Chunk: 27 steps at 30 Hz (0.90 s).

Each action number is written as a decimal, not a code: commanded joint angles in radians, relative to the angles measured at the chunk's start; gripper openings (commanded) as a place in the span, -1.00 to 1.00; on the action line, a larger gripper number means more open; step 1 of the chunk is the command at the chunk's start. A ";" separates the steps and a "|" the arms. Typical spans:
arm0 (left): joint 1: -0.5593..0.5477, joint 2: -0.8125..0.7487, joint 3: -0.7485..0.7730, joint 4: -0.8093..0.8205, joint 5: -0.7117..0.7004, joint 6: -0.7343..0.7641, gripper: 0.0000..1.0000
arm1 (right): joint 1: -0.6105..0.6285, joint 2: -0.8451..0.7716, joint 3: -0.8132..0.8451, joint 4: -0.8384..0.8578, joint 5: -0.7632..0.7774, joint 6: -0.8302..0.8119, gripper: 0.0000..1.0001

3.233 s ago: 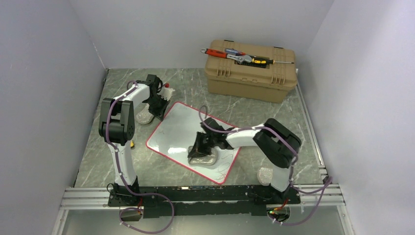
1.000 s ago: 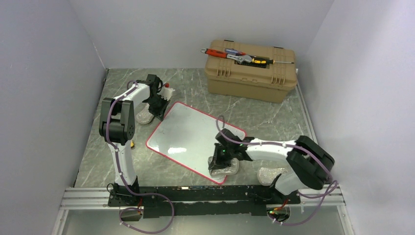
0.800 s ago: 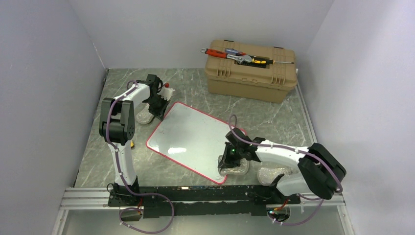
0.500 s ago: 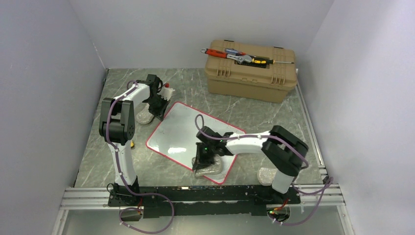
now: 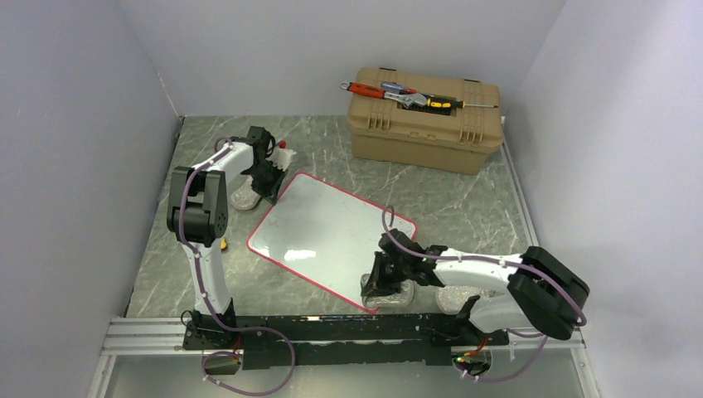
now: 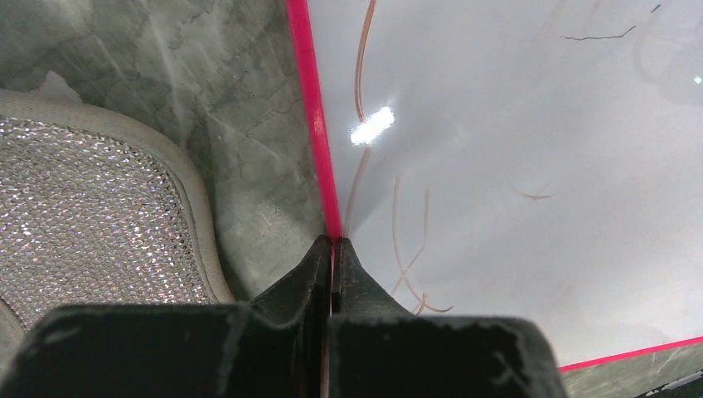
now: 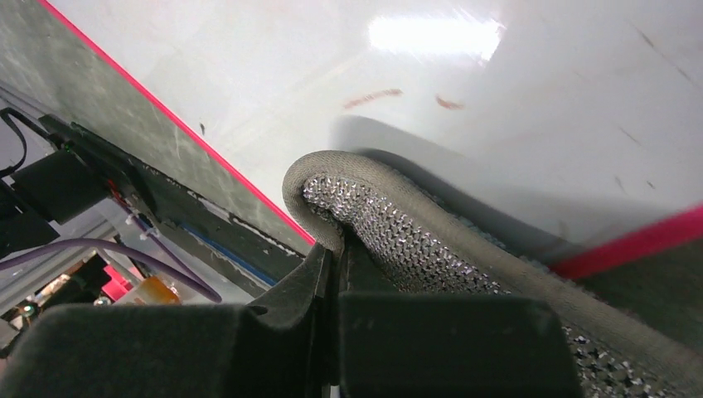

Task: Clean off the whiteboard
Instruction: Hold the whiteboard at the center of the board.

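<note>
Whiteboard (image 5: 319,228) lies flat mid-counter (image 5: 464,199), left tool (image 6: 333,249) clamped on its red rim, right tool (image 7: 336,257) pinching a mesh pad (image 7: 398,224) at the near corner; mostly wiped, judged incomplete, as thin strokes (image 6: 359,75) show beside the clamped rim.

Grey marbled table (image 5: 464,199) with whiteboard (image 5: 323,228), tan toolbox (image 5: 423,124) (at the back) and glittery pad (image 6: 99,215)
</note>
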<state>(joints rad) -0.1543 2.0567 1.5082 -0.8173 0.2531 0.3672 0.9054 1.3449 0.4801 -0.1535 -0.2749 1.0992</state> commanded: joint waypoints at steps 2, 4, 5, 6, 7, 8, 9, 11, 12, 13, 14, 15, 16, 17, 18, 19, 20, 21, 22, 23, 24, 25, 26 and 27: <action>-0.027 0.034 -0.054 -0.041 0.049 -0.015 -0.93 | 0.013 0.046 -0.093 -0.208 0.116 0.002 -1.00; -0.027 0.036 -0.051 -0.043 0.049 -0.014 -0.93 | 0.025 0.155 -0.037 -0.148 0.110 -0.016 -1.00; -0.027 0.038 -0.049 -0.045 0.050 -0.016 -0.93 | 0.032 0.210 0.003 -0.122 0.111 -0.028 -1.00; -0.027 0.040 -0.046 -0.048 0.052 -0.016 -0.93 | 0.034 0.275 0.056 -0.098 0.113 -0.045 -1.00; -0.027 0.040 -0.042 -0.051 0.054 -0.017 -0.93 | 0.035 0.335 0.109 -0.078 0.115 -0.062 -1.00; -0.028 0.041 -0.039 -0.053 0.055 -0.018 -0.93 | 0.036 0.393 0.172 -0.056 0.115 -0.079 -1.00; -0.029 0.040 -0.037 -0.054 0.056 -0.017 -0.93 | 0.036 0.452 0.238 -0.036 0.111 -0.097 -1.00; -0.032 0.037 -0.038 -0.056 0.052 -0.017 -0.93 | 0.036 0.559 0.366 -0.014 0.099 -0.127 -1.00; -0.033 0.036 -0.039 -0.057 0.050 -0.017 -0.93 | 0.037 0.602 0.429 -0.012 0.100 -0.139 -1.00; -0.033 0.034 -0.042 -0.057 0.050 -0.016 -0.93 | 0.038 0.641 0.480 -0.011 0.101 -0.150 -1.00; -0.033 0.032 -0.046 -0.055 0.048 -0.016 -0.93 | 0.038 0.679 0.524 -0.013 0.104 -0.160 -1.00; -0.033 0.032 -0.047 -0.055 0.049 -0.014 -0.93 | 0.036 0.697 0.554 -0.015 0.106 -0.164 -1.00; -0.033 0.034 -0.047 -0.057 0.049 -0.015 -0.93 | 0.030 0.703 0.575 -0.021 0.107 -0.168 -1.00; -0.033 0.035 -0.044 -0.060 0.048 -0.016 -0.93 | 0.023 0.687 0.576 -0.020 0.108 -0.171 -1.00; -0.033 0.035 -0.041 -0.063 0.048 -0.015 -0.93 | 0.013 0.656 0.552 -0.017 0.113 -0.171 -1.00; -0.033 0.032 -0.041 -0.061 0.048 -0.012 -0.93 | 0.003 0.610 0.513 -0.015 0.122 -0.171 -1.00; -0.033 0.032 -0.041 -0.059 0.047 -0.011 -0.93 | -0.008 0.561 0.469 -0.021 0.135 -0.171 -1.00; -0.033 0.032 -0.041 -0.060 0.046 -0.010 -0.93 | -0.020 0.511 0.401 -0.039 0.155 -0.172 -1.00; -0.033 0.032 -0.040 -0.059 0.047 -0.009 -0.93 | -0.028 0.460 0.349 -0.054 0.172 -0.177 -1.00; -0.032 0.032 -0.041 -0.059 0.047 -0.008 -0.93 | -0.029 0.412 0.304 -0.066 0.189 -0.181 -1.00; -0.032 0.035 -0.044 -0.058 0.048 -0.008 -0.93 | -0.029 0.368 0.258 -0.078 0.197 -0.179 -1.00; -0.031 0.035 -0.047 -0.057 0.049 -0.008 -0.93 | -0.031 0.338 0.224 -0.087 0.196 -0.172 -1.00; -0.031 0.034 -0.049 -0.056 0.049 -0.007 -0.93 | -0.031 0.319 0.191 -0.091 0.193 -0.166 -1.00; -0.031 0.034 -0.053 -0.052 0.052 -0.007 -0.93 | -0.029 0.306 0.163 -0.080 0.184 -0.155 -1.00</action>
<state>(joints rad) -0.1543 2.0552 1.5066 -0.8162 0.2531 0.3683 0.8871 1.6775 0.7792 -0.0631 -0.2798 0.9909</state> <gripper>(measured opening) 0.042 0.034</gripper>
